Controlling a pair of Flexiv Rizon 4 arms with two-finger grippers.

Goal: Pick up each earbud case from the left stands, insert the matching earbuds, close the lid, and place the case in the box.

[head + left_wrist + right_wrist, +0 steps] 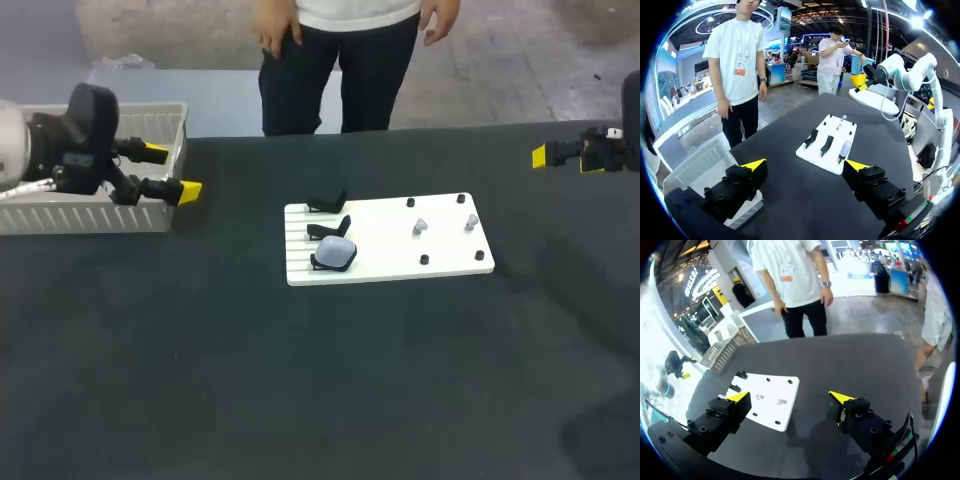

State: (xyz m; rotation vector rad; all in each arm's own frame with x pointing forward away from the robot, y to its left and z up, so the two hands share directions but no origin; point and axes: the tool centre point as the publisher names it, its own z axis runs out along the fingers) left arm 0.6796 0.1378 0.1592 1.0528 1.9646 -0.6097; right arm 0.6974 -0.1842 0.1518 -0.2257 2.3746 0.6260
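While both hands are spread and empty, the left hand [172, 171] hovers at the right end of the box [100, 215] and the right hand [790, 396] at the far right of the table [300, 380]. The earbud case [335, 253] sits mid-table, on the nearest left stand [316, 264] of the white board [400, 255].

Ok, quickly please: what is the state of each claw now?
Left claw: open, holding nothing.
Right claw: open, holding nothing.

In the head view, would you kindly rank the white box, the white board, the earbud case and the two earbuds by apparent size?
1. white box, partly hidden by the left arm
2. white board
3. earbud case
4. earbuds, which look alike
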